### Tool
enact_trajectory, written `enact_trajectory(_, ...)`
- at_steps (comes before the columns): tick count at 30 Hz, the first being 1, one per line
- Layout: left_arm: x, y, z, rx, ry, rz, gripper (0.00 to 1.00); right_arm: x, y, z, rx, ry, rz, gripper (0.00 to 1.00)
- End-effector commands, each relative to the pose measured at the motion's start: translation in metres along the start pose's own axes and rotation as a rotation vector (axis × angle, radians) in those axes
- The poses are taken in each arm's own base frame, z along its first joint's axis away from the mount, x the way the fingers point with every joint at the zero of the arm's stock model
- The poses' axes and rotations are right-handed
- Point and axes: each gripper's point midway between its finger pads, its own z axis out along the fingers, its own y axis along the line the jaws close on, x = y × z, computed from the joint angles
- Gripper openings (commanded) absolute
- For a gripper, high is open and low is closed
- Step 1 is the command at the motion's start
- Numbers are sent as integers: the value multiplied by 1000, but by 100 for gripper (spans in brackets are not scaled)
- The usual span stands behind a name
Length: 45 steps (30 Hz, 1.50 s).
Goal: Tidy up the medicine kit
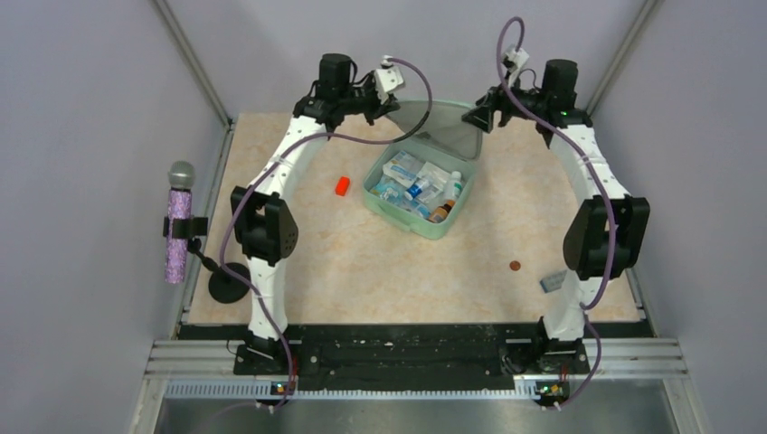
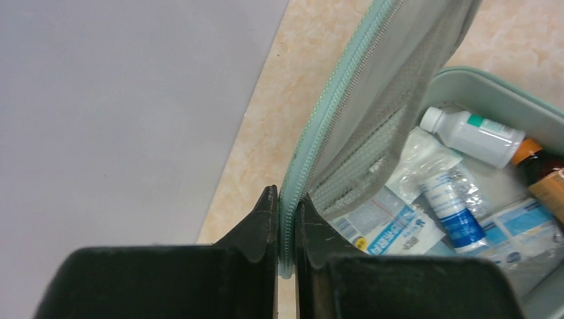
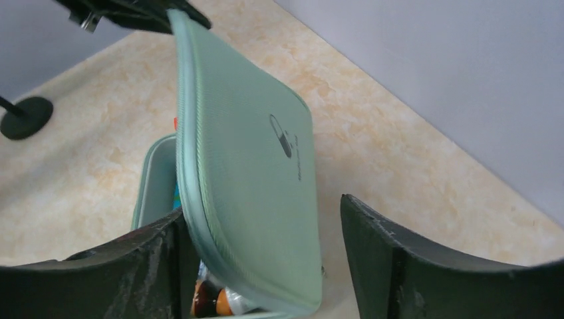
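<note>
The medicine kit (image 1: pixel 398 217), a pale mint-green box, lies open mid-table with its lid (image 1: pixel 443 127) raised. Inside are a white bottle (image 2: pixel 475 136), a blue-labelled tube (image 2: pixel 455 212), flat packets (image 2: pixel 386 229) and a brown bottle (image 1: pixel 440 212). My left gripper (image 2: pixel 286 219) is shut on the lid's zipper edge at its far left corner (image 1: pixel 391 107). My right gripper (image 3: pixel 261 209) stands open around the lid's other corner. The lid (image 3: pixel 253 166), with its pill logo, sits between the fingers close to the left one. In the top view that gripper (image 1: pixel 478 116) is at the lid's right side.
A small orange-red object (image 1: pixel 342 186) lies left of the kit. A coin (image 1: pixel 515 266) and a grey-blue packet (image 1: pixel 552 283) lie near the right arm's base. A microphone on a stand (image 1: pixel 179 221) is at the table's left edge. Grey walls enclose the table.
</note>
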Motion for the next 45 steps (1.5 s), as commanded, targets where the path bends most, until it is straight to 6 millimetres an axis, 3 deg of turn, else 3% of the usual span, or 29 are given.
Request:
enact_trajectory(1, -9, 1, -14, -86, -39, -196, 0, -51, -15, -51, 92, -116, 126, 73)
enact_trajectory(5, -7, -9, -11, -84, -53, -299, 0, -22, -1, -90, 110, -37, 144, 76)
enact_trajectory(9, -13, -13, -7, -83, -76, -318, 0, 44, 40, -114, 80, 154, 32, 75)
enact_trajectory(14, -28, -5, -9, -129, -121, -326, 0, 137, 99, -143, -27, 447, -104, 67)
enact_trajectory(19, -44, -1, -8, -133, -181, -325, 0, 189, 133, -163, -110, 650, -188, 59)
enact_trajectory(23, -54, 2, -14, -140, -202, -280, 1, 213, 140, -169, -145, 750, -237, 56)
enact_trajectory(28, -64, 6, -19, -120, -185, -120, 3, 243, 131, -177, -145, 863, -326, 56)
enact_trajectory(32, -61, 14, -12, -97, -140, -45, 0, 259, 132, -184, -161, 897, -385, 56)
enact_trajectory(37, -60, 17, -13, -78, -79, 81, 0, 257, 142, -178, -192, 830, -403, 58)
enact_trajectory(40, -47, 26, -19, -115, 3, 173, 0, 256, 139, -171, -179, 815, -366, 58)
enact_trajectory(45, -22, 51, -30, -251, 141, 128, 0, 247, 136, -163, -171, 788, -316, 58)
